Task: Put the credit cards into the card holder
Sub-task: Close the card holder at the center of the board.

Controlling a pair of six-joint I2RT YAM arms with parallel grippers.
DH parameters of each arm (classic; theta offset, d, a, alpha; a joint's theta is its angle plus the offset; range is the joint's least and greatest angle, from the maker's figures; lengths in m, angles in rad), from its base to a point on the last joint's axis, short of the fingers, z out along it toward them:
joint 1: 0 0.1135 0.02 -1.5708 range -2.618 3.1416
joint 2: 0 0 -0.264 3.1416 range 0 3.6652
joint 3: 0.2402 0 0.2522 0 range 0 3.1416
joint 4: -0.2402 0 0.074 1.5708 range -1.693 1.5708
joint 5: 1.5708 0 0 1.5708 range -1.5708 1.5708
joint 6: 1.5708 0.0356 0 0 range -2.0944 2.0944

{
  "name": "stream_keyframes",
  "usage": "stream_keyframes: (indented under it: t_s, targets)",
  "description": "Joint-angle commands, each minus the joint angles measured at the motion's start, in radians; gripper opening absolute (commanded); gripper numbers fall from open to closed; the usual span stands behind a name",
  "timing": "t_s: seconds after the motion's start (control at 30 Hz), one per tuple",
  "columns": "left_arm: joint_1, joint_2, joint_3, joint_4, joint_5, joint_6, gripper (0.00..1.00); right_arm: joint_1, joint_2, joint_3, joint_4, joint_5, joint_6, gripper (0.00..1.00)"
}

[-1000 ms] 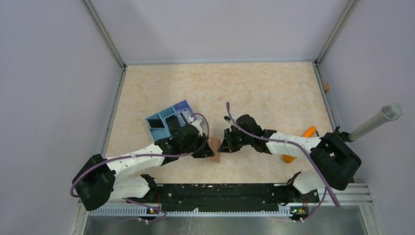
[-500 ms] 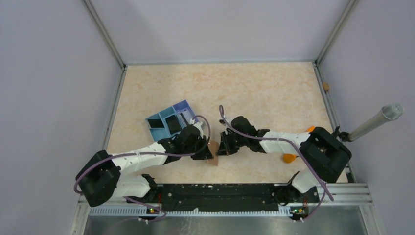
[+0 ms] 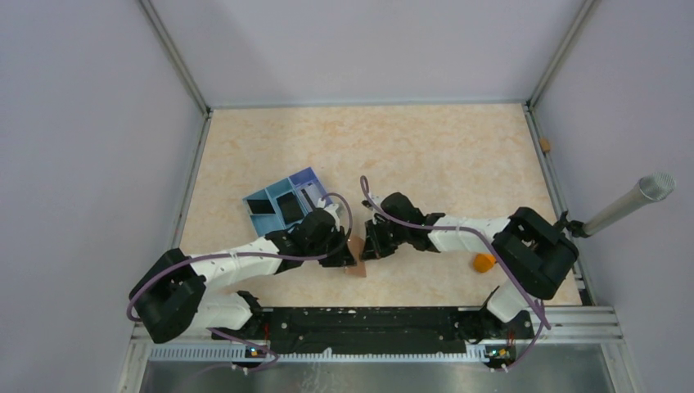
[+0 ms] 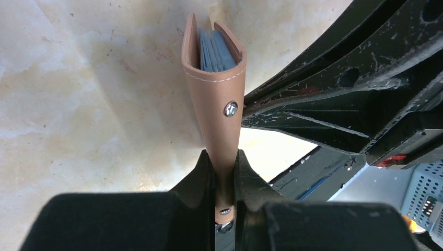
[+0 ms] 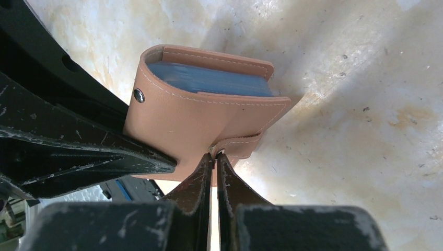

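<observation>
The card holder (image 3: 358, 250) is a tan leather wallet, held off the table between both grippers at the front middle. My left gripper (image 4: 224, 157) is shut on its spine edge, so the holder (image 4: 217, 99) stands up from the fingers with its mouth in the camera's view. Light blue credit cards (image 4: 213, 49) sit stacked inside the pocket. In the right wrist view the same blue cards (image 5: 209, 81) show in the holder (image 5: 203, 120). My right gripper (image 5: 216, 156) is shut, its tips pinching the holder's small strap at the lower corner. No yellow card shows.
A blue box with divided compartments (image 3: 282, 203) lies just behind my left arm. An orange carrot-shaped object (image 3: 484, 262) lies under the right forearm. A grey metal tube (image 3: 630, 203) juts in at the right wall, and a small orange piece (image 3: 545, 145) lies by the right rail.
My right gripper has moved only slightly at the card holder, and the right arm's elbow has swung inward. The left arm and holder shifted only slightly.
</observation>
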Motion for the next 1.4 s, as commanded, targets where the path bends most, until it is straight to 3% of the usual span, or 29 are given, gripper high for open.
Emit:
stream_keyframes:
  t_s: [0.0,0.67,0.9,1.17,1.37]
  targets:
    - [-0.022,0.001,0.012,0.222,0.128,0.015,0.0,0.047,0.035,0.063,0.187,-0.103,0.011,0.0]
    - [-0.022,0.029,-0.033,0.292,0.266,0.059,0.0,0.043,0.146,0.17,0.195,-0.174,-0.061,0.0]
    - [-0.02,-0.003,-0.035,0.175,0.16,0.034,0.0,-0.01,0.07,0.122,0.159,-0.051,-0.037,0.0]
    - [-0.02,0.025,-0.019,0.145,0.153,0.026,0.0,-0.019,0.029,0.054,0.228,-0.106,-0.042,0.0]
    - [-0.02,0.025,0.019,0.026,0.081,0.036,0.0,-0.02,0.003,0.062,0.206,-0.096,-0.057,0.0]
